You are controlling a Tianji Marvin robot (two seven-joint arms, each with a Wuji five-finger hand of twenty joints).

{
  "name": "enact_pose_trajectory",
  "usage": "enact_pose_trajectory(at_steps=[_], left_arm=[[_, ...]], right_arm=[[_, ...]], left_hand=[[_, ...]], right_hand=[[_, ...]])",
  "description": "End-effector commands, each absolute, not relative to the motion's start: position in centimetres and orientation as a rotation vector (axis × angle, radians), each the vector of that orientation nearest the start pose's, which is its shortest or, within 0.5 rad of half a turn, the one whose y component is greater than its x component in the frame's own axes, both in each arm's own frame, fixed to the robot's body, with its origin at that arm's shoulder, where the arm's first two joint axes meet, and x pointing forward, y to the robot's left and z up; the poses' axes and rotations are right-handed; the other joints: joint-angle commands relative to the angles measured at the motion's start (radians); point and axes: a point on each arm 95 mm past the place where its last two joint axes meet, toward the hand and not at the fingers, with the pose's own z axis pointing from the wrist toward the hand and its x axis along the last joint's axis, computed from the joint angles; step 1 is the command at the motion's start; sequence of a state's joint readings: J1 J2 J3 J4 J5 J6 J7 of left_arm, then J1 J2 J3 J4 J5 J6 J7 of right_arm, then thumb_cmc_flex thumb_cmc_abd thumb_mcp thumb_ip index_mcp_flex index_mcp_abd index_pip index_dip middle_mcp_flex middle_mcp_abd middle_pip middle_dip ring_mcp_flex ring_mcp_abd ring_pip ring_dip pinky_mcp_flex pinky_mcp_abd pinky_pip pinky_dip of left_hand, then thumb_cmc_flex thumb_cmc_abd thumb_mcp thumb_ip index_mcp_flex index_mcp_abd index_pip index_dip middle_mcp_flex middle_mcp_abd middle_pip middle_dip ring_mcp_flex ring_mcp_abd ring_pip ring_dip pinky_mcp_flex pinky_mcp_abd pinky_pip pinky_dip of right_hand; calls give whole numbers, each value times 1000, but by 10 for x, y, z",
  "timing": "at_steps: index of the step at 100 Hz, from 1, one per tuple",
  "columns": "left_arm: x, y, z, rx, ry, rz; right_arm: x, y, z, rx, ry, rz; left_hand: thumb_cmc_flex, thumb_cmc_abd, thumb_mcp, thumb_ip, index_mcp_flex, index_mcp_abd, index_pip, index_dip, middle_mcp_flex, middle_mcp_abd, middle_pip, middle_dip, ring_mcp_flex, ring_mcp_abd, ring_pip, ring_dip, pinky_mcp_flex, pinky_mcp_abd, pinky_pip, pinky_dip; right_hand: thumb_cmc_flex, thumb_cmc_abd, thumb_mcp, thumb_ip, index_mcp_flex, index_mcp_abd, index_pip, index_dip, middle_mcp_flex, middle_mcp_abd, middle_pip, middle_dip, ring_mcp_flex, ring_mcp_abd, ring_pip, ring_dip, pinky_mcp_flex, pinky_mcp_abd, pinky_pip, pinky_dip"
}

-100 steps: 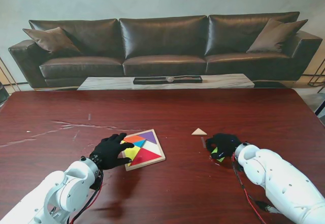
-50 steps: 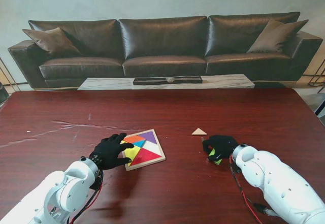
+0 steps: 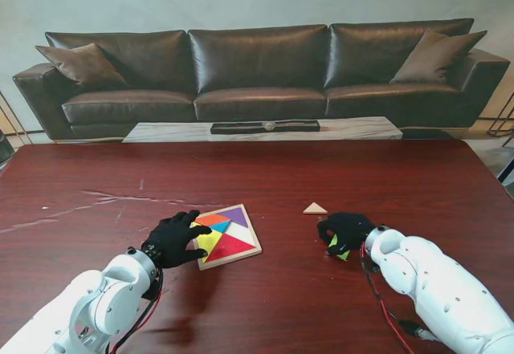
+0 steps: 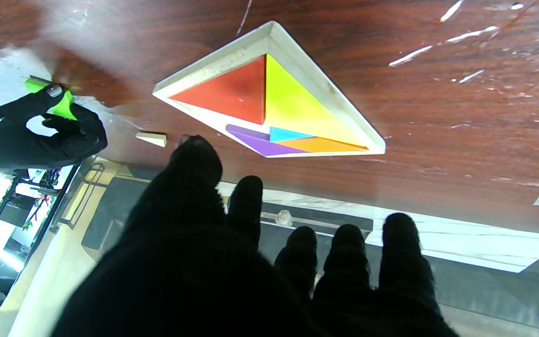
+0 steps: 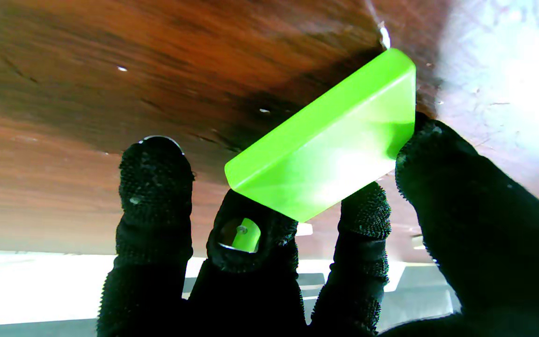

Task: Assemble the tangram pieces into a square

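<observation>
A wooden tray (image 3: 254, 238) lies in front of me on the table with red (image 3: 230, 246), yellow (image 3: 208, 241), orange, cyan and purple (image 3: 235, 215) pieces inside. My left hand (image 3: 173, 239) rests open at the tray's left edge, fingers spread, holding nothing. To the right, my right hand (image 3: 347, 229) is shut on a lime-green piece (image 3: 337, 246) just off the table. In the right wrist view the green piece (image 5: 325, 145) is pinched between thumb and fingers. A bare wooden triangle (image 3: 315, 208) lies loose between tray and right hand. The left wrist view shows the tray (image 4: 330, 89), the triangle (image 4: 151, 138) and the right hand (image 4: 31, 133).
The dark red table (image 3: 96, 177) stretches wide on all sides, with pale scratches at the left. Beyond its far edge stand a marble coffee table (image 3: 265, 130) and a dark leather sofa (image 3: 257, 65).
My right hand has shifted slightly left toward the tray with the green piece in it. The left hand and the tray have not moved.
</observation>
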State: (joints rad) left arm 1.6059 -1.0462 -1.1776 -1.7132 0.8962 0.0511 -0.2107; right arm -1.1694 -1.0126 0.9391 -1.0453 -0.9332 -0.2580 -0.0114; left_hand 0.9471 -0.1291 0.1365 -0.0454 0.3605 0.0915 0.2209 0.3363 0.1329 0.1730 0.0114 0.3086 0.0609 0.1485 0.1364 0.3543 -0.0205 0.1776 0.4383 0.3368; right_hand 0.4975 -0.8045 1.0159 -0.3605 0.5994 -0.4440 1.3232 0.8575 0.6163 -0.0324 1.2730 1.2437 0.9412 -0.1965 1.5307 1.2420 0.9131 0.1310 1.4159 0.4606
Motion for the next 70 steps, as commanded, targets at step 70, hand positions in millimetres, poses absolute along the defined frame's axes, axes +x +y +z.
enact_pose_trajectory(at_steps=[70], left_arm=[[378,-17,-329,-1385,1686,-1416]], right_arm=[[464,-58,-400,1149,1967,1248]], left_hand=[[24,-27,48,37,-37,4,-25,-19,-30,13,10,-13,12,-19,30,12,2,-8,15,-14]], right_hand=[[444,8,144,65,84,284,-151,-560,76,233,-49,-583,76,-198,-1,19,96,-75,-1,77]])
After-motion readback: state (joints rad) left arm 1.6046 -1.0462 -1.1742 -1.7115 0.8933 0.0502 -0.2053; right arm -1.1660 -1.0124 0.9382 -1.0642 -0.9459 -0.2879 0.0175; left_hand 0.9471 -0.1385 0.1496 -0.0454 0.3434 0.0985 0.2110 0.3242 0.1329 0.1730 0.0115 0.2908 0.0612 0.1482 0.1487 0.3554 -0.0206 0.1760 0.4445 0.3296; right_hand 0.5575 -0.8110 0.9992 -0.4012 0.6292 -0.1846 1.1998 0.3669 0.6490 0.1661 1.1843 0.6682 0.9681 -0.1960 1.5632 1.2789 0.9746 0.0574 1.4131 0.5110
